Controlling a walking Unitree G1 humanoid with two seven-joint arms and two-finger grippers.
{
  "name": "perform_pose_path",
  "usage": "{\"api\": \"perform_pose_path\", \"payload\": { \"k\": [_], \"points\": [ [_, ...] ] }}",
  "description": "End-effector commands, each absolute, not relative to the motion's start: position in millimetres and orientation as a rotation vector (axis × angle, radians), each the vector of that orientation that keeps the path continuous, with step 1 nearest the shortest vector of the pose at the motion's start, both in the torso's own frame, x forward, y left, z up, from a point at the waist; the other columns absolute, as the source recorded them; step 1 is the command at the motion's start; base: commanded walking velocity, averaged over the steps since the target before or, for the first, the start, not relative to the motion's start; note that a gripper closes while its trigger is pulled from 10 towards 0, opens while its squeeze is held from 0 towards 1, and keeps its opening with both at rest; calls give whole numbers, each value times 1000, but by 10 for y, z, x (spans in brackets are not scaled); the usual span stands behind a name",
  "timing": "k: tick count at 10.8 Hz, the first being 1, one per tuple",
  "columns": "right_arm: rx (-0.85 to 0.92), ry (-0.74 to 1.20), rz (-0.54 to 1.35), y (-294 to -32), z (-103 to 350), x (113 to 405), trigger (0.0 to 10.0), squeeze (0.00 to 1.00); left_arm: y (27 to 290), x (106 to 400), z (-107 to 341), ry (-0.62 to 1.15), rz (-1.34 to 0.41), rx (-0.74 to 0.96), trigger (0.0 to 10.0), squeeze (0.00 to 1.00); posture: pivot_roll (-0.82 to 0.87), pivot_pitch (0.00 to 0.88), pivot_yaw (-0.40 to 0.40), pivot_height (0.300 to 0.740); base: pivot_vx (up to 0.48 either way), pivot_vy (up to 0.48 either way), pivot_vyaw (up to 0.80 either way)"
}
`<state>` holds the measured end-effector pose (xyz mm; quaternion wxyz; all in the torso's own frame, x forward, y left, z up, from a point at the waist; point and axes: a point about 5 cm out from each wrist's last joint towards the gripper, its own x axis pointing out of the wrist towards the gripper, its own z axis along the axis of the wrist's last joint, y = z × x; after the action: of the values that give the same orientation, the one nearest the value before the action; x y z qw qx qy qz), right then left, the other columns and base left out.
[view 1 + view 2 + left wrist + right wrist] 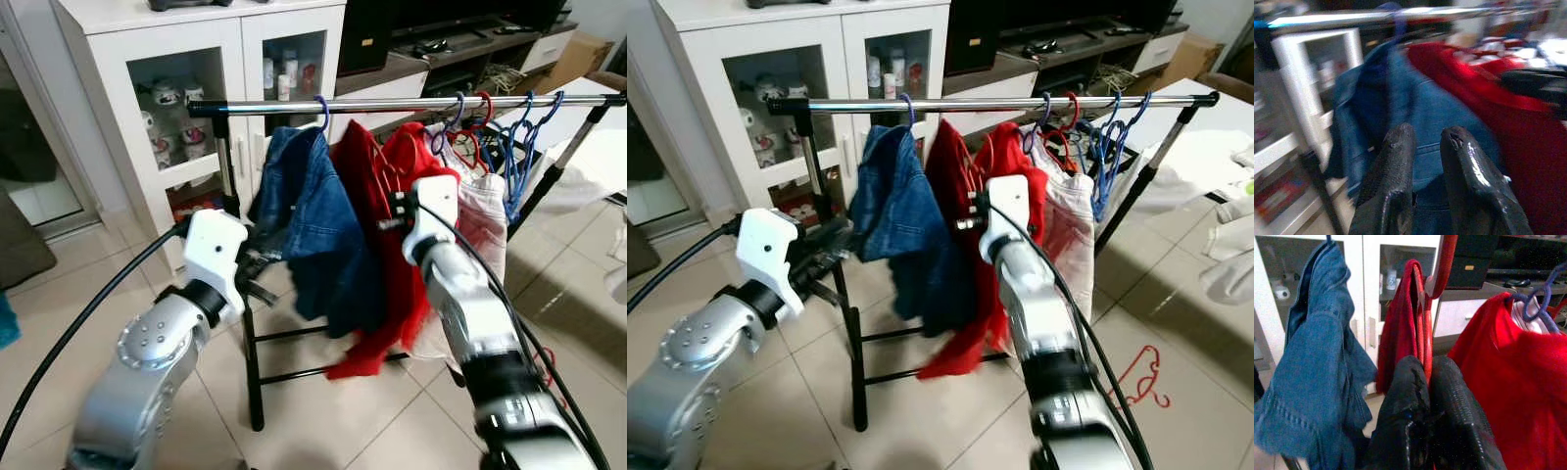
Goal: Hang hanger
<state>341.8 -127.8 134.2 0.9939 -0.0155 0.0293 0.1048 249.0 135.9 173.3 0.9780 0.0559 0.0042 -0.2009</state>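
Up front, chrome rail (392,103) of clothes rack carries blue denim jacket (304,215) on blue hanger, then red garments and cluster of bare hangers (509,132) toward right end. Right gripper (1422,382) raised between jacket and red shirt (1508,372), fingers pinched on red hanger (1425,333) bearing red cloth, hook below rail. Left gripper (1422,152) near jacket hem, fingers slightly parted, gripping nothing. White cabinet (186,88) behind.

light: uneven indoor light | glare: rail (392,103) | blur: left wrist view smeared | eye views: sharp
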Motion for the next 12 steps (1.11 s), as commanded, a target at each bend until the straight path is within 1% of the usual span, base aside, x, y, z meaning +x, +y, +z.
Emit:
{"api": "perform_pose_path", "payload": {
  "k": [1, 3, 7, 9, 12],
  "points": [
    [-29, 20, 205, -1308, 1409, 3404, 10000, 0, 1389, 2503, 1705, 10, -357, 118, 10000, 0, 137, 0, -88, 740, 0, 0, 0],
    [2, 47, 219, -1301, 1311, 3296, 10000, 0, 1387, 2491, 1702, 7, -356, 104, 10000, 0, 133, 0, -86, 740, 304, 0, 0],
    [27, 60, 268, -1210, 1304, 3232, 10000, 0, 1396, 2485, 1688, 7, -352, 113, 10000, 0, 137, 0, -86, 740, 377, 0, 0],
    [49, 86, 274, -1182, 1251, 3125, 10000, 0, 1412, 2463, 1672, 14, -352, 123, 10000, 0, 141, 0, -90, 740, 384, 0, 0],
    [64, 112, 271, -1159, 1204, 3041, 10000, 0, 1414, 2459, 1670, 16, -365, 127, 10000, 0, 137, 0, -79, 740, 379, 0, 0]
  ]
}}
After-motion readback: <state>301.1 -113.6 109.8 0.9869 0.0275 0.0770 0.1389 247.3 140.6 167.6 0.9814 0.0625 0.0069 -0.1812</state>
